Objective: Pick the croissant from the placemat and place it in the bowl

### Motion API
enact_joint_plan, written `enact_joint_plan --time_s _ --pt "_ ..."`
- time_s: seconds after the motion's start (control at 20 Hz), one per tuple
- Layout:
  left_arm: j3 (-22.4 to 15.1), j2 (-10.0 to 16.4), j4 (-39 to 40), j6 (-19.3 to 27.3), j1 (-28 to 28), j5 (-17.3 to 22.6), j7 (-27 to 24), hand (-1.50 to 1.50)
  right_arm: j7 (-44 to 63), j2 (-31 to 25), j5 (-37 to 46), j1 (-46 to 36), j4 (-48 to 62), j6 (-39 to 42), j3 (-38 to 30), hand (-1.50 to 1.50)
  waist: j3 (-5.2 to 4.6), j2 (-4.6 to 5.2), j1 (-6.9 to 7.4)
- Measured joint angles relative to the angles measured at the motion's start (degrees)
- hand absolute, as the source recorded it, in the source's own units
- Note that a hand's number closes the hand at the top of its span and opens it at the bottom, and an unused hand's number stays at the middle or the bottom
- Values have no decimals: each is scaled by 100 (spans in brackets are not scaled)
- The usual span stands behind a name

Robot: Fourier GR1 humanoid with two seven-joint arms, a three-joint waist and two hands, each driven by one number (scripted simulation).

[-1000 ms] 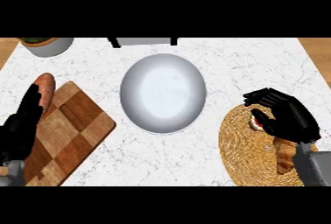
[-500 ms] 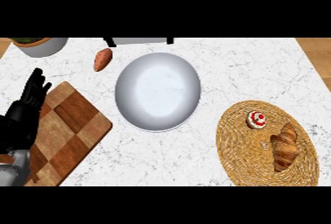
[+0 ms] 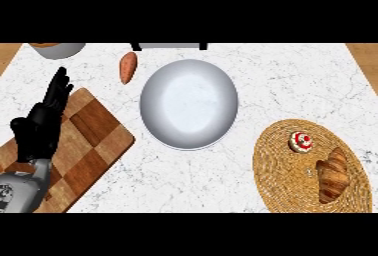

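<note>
Head view of the marbled worktop (image 3: pixel 295 80): the croissant (image 3: pixel 334 175) lies on the right part of the round woven placemat (image 3: pixel 280 170), at the view's lower right, with a small red-and-white iced pastry (image 3: pixel 300 141) just beside it on the same mat. The pale bowl (image 3: pixel 190 104) stands at centre, apart from the placemat, with an orange sweet potato (image 3: pixel 128 67) near its upper left. The left hand (image 3: pixel 43 122) rests at the left edge over the chequered wooden board (image 3: pixel 96 135), released, its fingers straight and pointing up.
</note>
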Motion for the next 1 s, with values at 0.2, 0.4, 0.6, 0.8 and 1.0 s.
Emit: enact_joint_plan --time_s 0.2,0.4,0.6,0.8,1.0 --pt "-62 -88 -51 -4 -94 -90 140 0 296 -295 534 3 -389 -8 325 -150 -6 -4 54" --pt "0 -161 -1 -41 -118 -173 127 0 597 -404 902 -25 -793 139 606 -150 -9 -5 71" --pt "106 -204 -13 -166 -44 -192 78 0 1084 -303 1101 -47 -1319 303 873 -150 -10 -9 79" --pt "157 -290 -77 -220 9 -308 86 0 1443 -238 1425 -268 -1493 477 1136 -150 -8 -6 96" --pt "186 -358 -135 -249 -32 -423 191 0 1952 -78 1836 -363 -1781 530 1506 -150 -8 -6 95"
